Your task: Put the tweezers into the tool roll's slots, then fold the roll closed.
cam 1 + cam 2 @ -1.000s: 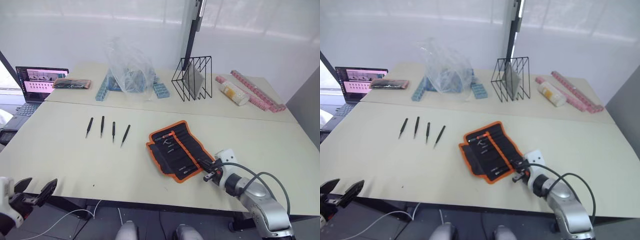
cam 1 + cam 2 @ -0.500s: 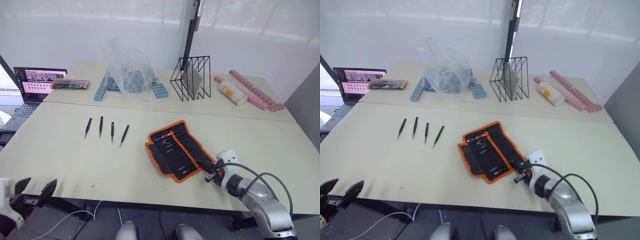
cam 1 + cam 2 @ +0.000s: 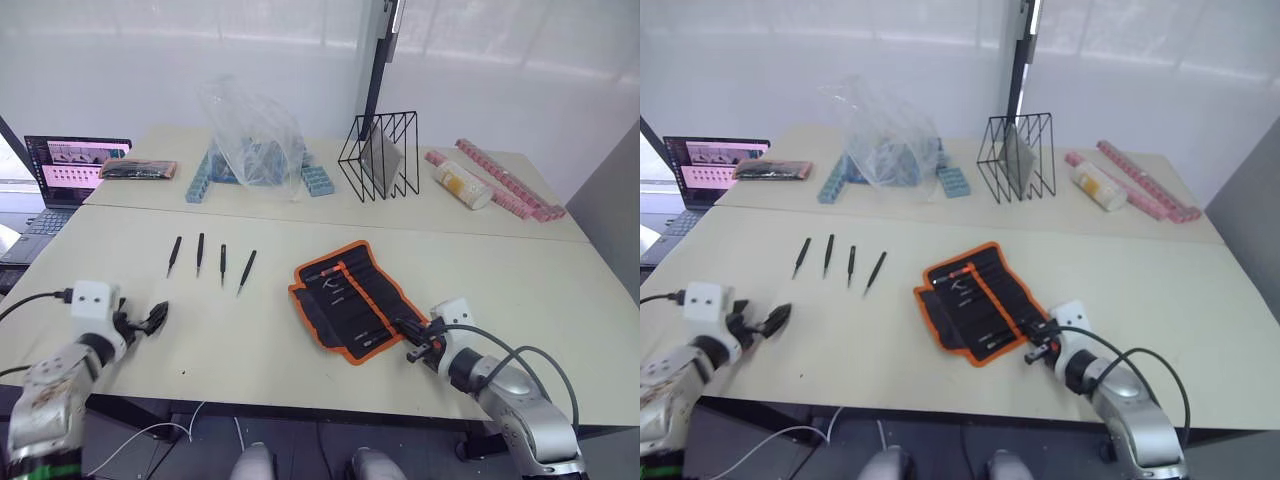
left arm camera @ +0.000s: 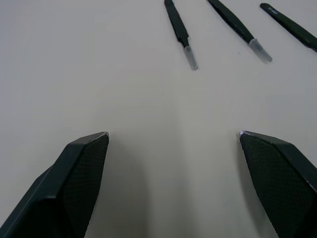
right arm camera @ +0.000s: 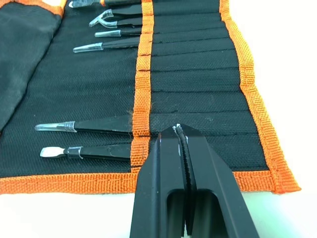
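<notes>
Several loose black tweezers (image 3: 223, 264) lie side by side on the table, left of the tool roll (image 3: 350, 298). The roll lies open, black with orange trim, and several tweezers (image 5: 84, 126) sit in its slots (image 5: 198, 79). My right gripper (image 3: 411, 341) is shut, with its tip at the roll's near right corner over a slot by the orange edge (image 5: 257, 173). My left gripper (image 3: 140, 322) is open above bare table, nearer me than the loose tweezers (image 4: 178, 25), with nothing between its fingers (image 4: 81, 166).
Along the back stand a laptop (image 3: 75, 165), a dark flat packet (image 3: 140, 169), blue blocks under a clear plastic bag (image 3: 255, 130), a black wire rack (image 3: 385, 155), a cylinder (image 3: 458, 186) and pink strips (image 3: 510, 180). A seam (image 3: 330, 222) splits the table.
My left arm has come down and forward from the table's near edge over the tabletop toward the loose tweezers. The right gripper has stayed at the roll's corner.
</notes>
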Robot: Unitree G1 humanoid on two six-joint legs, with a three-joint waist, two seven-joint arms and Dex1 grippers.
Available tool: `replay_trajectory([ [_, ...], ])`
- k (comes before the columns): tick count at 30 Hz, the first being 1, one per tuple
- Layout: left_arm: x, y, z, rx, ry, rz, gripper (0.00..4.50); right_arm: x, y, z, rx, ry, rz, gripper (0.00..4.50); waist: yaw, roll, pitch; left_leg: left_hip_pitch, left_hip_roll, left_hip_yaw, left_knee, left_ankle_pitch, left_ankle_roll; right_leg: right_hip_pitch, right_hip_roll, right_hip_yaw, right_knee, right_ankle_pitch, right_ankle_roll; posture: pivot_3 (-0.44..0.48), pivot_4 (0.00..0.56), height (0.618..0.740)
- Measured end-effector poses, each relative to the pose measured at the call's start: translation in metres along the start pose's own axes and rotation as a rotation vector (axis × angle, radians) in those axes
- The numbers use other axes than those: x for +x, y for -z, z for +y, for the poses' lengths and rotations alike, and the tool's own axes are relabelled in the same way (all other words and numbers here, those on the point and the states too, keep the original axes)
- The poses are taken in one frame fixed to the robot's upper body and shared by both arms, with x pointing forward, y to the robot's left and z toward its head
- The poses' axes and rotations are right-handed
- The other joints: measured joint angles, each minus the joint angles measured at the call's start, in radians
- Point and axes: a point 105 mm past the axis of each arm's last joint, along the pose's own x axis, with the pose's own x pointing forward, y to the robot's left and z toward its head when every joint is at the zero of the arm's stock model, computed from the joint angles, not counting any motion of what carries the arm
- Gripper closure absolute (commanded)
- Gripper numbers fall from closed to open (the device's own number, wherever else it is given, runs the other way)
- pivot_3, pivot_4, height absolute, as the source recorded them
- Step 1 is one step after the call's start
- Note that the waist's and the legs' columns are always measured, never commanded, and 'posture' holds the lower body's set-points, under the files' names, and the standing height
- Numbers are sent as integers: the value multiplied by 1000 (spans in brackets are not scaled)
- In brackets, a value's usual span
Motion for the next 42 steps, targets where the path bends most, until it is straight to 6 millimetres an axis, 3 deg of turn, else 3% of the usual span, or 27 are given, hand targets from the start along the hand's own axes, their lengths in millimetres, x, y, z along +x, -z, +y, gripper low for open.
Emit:
replay_trajectory([
  [8,55,-17,-12,-9,-7,8,22,1,-2,1,4,22,8,4500,6,7,-4,1,-1,0,1,1,0,1,0,0,1,0,1,0,150,689],
  [15,81,-24,-14,-6,-7,21,22,2,-3,2,8,28,12,4500,5,12,-7,1,-1,0,1,1,0,1,0,0,1,0,1,0,150,689],
  [18,84,-23,-16,-9,1,26,833,2,-4,2,8,34,12,4500,5,16,-9,1,-1,0,1,1,0,1,0,0,1,0,1,0,150,689],
  [29,91,-22,-24,3,36,13,4451,2,-4,3,14,32,17,4500,0,22,-13,1,-1,0,0,1,0,1,1,0,1,0,1,0,150,689],
  [42,83,-23,-14,27,0,1,4494,4,-6,5,13,18,16,4500,-10,22,-12,0,0,0,-2,1,0,-1,1,1,1,0,1,0,150,689],
])
